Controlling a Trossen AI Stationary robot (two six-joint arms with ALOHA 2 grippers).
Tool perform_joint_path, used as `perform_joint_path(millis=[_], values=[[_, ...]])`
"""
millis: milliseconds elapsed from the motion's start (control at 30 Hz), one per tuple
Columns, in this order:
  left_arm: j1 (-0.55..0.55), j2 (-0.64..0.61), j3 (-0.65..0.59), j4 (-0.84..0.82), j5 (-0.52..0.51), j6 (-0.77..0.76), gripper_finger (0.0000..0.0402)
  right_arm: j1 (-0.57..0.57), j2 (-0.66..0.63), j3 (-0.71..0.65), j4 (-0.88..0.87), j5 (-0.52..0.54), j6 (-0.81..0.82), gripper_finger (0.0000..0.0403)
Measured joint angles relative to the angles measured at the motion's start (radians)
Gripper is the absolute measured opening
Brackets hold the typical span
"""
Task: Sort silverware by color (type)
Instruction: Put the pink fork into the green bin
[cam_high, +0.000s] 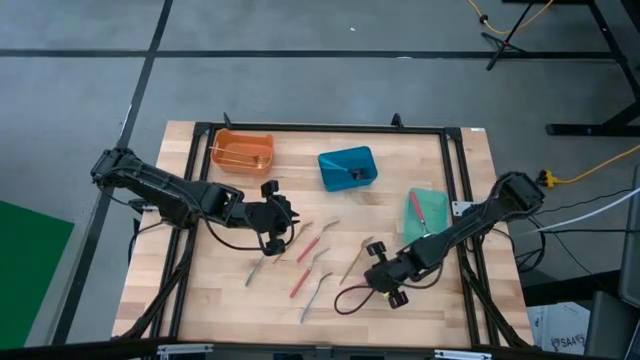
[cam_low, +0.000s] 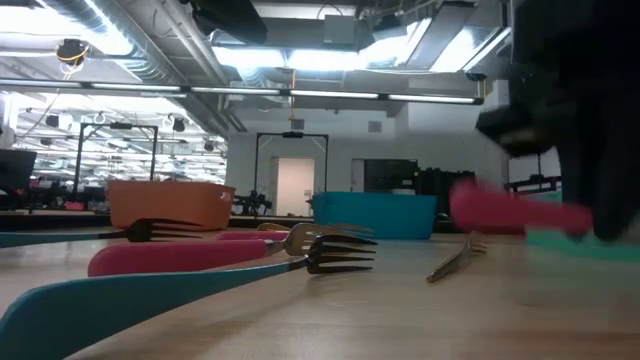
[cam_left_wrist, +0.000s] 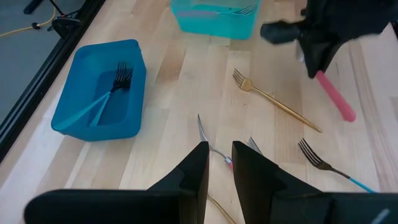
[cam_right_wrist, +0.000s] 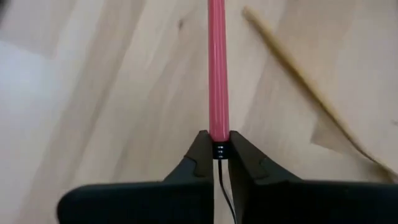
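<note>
Your right arm comes in from the table's right edge and reaches toward its middle. Its right gripper sits low over the front half of the table, fingers pinched tight on a red-handled utensil. Your left arm stretches in from the table's left edge, wrist tilted downward, and the left gripper hangs over the table's middle-left, its fingers parted by a narrow gap with nothing between them.

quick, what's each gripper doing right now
left gripper: empty, fingers slightly apart, above the table.
right gripper: shut on the red-handled utensil.
</note>
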Motion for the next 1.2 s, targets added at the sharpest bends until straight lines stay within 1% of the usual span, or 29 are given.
perform_joint_path(millis=[133, 333, 400, 500, 700, 867, 967, 1067, 1200], values=[[0.000, 0.000, 0.000, 0.000, 0.000, 0.000, 0.0064, 0.005, -0.083, 0.000, -0.047, 0.032, 0.067, 0.0004], [0.000, 0.000, 0.000, 0.000, 0.001, 0.000, 0.0064, 0.004, -0.258, 0.000, -0.196, 0.142, 0.160, 0.0004], [0.000, 0.000, 0.000, 0.000, 0.001, 0.000, 0.0064, 0.004, -0.324, 0.001, -0.263, 0.194, 0.190, 0.0003], [0.000, 0.000, 0.000, 0.000, 0.001, 0.000, 0.0064, 0.005, -0.420, 0.002, -0.391, 0.303, 0.273, 0.0003], [0.000, 0.000, 0.000, 0.000, 0.001, 0.000, 0.0064, 0.004, -0.568, 0.002, -0.698, 0.476, 0.514, 0.0003], [0.000, 0.000, 0.000, -0.001, 0.001, 0.000, 0.0064, 0.004, -0.625, 0.002, -0.918, 0.584, 0.809, 0.0004], [0.000, 0.000, 0.000, -0.001, 0.001, 0.000, 0.0064, 0.004, -0.629, 0.001, -0.997, 0.631, 0.970, 0.0004], [0.000, 0.000, 0.000, -0.001, 0.000, 0.000, 0.0064, 0.004, -0.628, -0.036, -0.995, 0.658, 1.043, 0.0004], [0.000, 0.000, 0.000, -0.002, 0.000, 0.000, 0.0064, 0.004, -0.628, -0.133, -0.937, 0.652, 1.111, 0.0005]])
